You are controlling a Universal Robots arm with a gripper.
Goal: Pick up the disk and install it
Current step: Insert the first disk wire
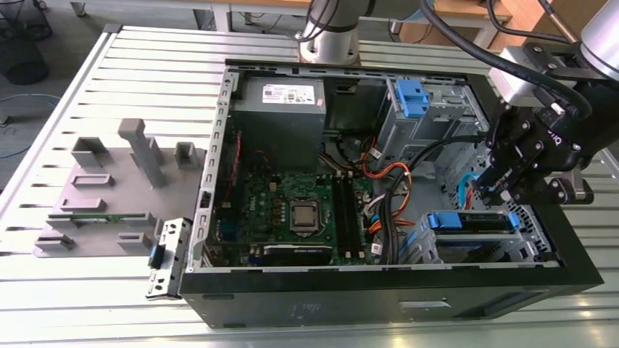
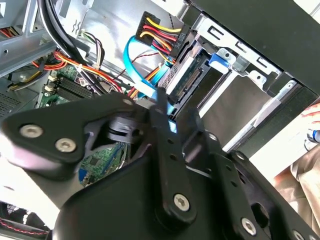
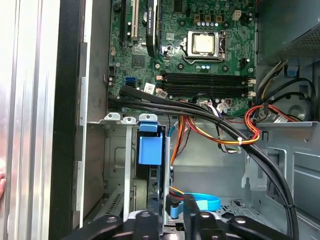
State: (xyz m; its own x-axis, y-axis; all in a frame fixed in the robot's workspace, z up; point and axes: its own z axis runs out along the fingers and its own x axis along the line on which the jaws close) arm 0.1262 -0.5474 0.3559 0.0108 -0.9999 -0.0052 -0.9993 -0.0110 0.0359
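Slatted aluminium table (image 1: 106, 80), pale and ribbed, carrying open computer case (image 1: 387, 284) laid on its side. Gripper (image 1: 495, 193) low over drive cage (image 1: 529, 221) at the exterior view's right. Disk (image 1: 471, 222) on edge in that cage, blue rail uppermost, just beside and below the gripper, by the look of it seated or nearly so. Fingers parted: cannot tell from either wrist view whether touching the disk. Risks, as judged: disk stopping short of home if pushed off-axis, rails binding in the cage guides; blue data cable (image 3: 206, 202) lying right by the gripper, liable to be snagged or trapped behind the drive; power plug (image 2: 162, 36) with coloured wires hanging close to the connector end, easily knocked or bent; black cable bundle (image 3: 200, 114) crossing nearby, with scope for catching on the wrist. Person's hand (image 2: 311, 111) near the case edge, so a possible pinch hazard. Surface otherwise: grey fixture block (image 1: 106, 185) at the exterior view's left, close beside the case; spare blue clip (image 1: 411, 94) in the far bay. Beyond the table: arm base (image 1: 327, 36), grey floor, dark wire bin (image 1: 22, 47).
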